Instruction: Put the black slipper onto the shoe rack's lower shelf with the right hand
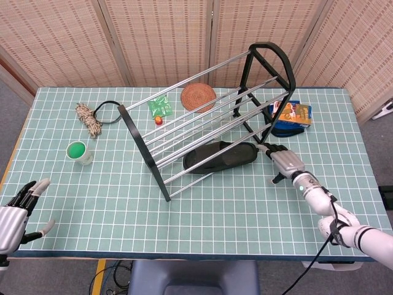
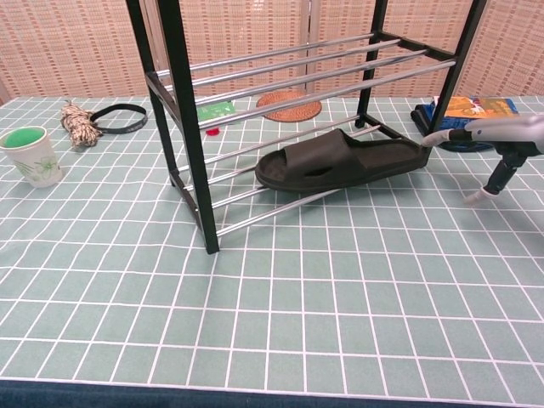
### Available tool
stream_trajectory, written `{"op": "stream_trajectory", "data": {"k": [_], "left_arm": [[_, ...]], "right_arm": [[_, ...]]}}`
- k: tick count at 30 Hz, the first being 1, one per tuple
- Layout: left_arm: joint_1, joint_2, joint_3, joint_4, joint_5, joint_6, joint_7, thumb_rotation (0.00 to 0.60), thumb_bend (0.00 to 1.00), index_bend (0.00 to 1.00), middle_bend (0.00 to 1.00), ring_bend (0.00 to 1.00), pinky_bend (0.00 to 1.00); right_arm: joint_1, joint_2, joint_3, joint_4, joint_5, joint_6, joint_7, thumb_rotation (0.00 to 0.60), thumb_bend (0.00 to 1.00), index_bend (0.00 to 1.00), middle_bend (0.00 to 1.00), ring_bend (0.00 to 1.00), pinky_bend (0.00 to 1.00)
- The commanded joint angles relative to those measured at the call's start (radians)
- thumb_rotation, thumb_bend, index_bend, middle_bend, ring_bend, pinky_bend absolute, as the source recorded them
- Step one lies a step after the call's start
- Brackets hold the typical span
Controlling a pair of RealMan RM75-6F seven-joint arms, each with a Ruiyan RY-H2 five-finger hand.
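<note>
On the lower rails of the black-framed shoe rack with chrome bars [image 1: 209,110], the black rubber slipper [image 1: 220,156] lies partly seated, its sole resting across the bars with one edge hanging over the front rail toward the green gridded desk [image 1: 245,209]. Right hand [image 1: 284,163]: fingers spread and empty, tips just beside the slipper's end, apparently placed to nudge it; contact cannot be confirmed. Left hand [image 1: 15,215]: fingers released, idle at the desk's near corner. Judged status: placement largely done; a final push inward and withdrawal remain.
</note>
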State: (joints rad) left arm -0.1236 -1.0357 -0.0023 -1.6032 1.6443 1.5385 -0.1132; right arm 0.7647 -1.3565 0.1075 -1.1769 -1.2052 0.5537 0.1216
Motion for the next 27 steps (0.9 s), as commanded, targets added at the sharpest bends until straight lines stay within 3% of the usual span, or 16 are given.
{"op": "stream_trajectory", "data": {"k": [1,15,27], "left_arm": [[0.001,0.001,0.0,0.001,0.001,0.002,-0.002,0.6,0.26,0.06,0.12,0.09,0.29],[0.002,0.004,0.0,0.005,0.001,0.007,-0.015,0.6,0.26,0.06,0.12,0.09,0.29],[0.003,0.001,0.0,0.002,0.006,0.008,-0.005,0.6,0.26,0.06,0.12,0.09,0.29]], "right_arm": [[0.005,-0.006,0.002,0.009,-0.003,-0.006,0.005,0.6,0.18,0.0,0.0,0.0,0.04],[0.023,-0.033,0.001,0.044,-0.024,-0.03,0.028,0.6,0.18,0.0,0.0,0.0,0.04],[0.014,-0.002,-0.014,-0.029,-0.022,-0.015,-0.007,0.6,0.18,0.0,0.0,0.0,0.04]]}}
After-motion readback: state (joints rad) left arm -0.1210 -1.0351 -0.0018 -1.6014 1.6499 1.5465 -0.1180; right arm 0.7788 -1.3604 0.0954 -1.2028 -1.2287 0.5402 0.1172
